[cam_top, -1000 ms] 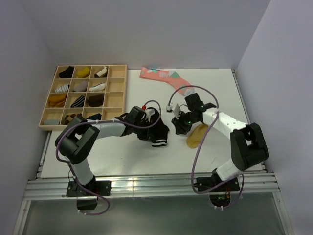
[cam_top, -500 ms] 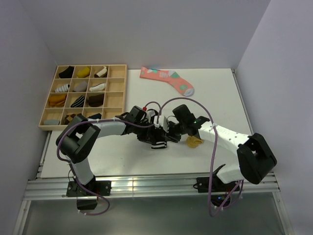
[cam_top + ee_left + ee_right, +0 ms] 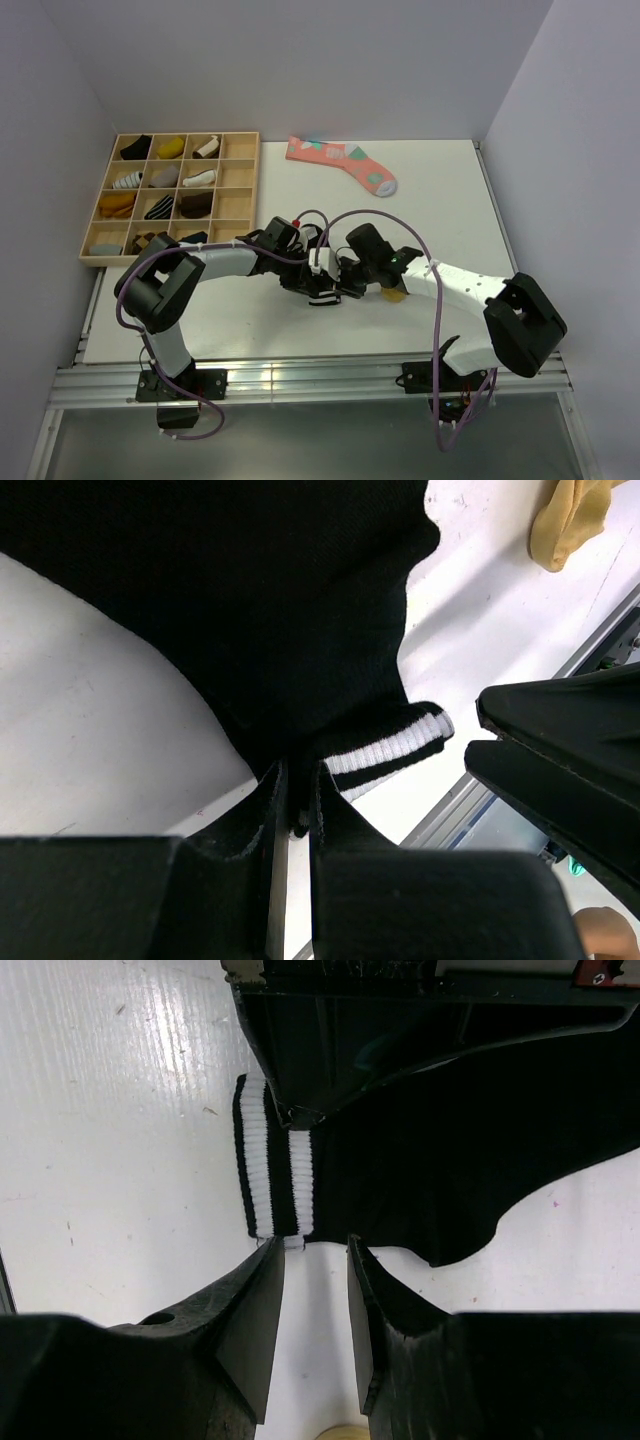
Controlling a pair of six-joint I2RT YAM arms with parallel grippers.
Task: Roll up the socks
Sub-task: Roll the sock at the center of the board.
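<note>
My left claw (image 3: 295,800): pinched shut on the black sock (image 3: 250,600) beside its striped cuff (image 3: 390,750). My right claw (image 3: 315,1250): part open, empty, tips at the cuff's near end. The stripes run straight ahead, where the left claw crowds the far end. Tan sock (image 3: 396,292): on the surface (image 3: 450,200), close by my right claw.

The right gripper (image 3: 315,1250), jaws parted over the white table (image 3: 120,1110), sits at the white-striped cuff edge of the black sock (image 3: 440,1160), where the left gripper (image 3: 298,1115) meets it.
</note>
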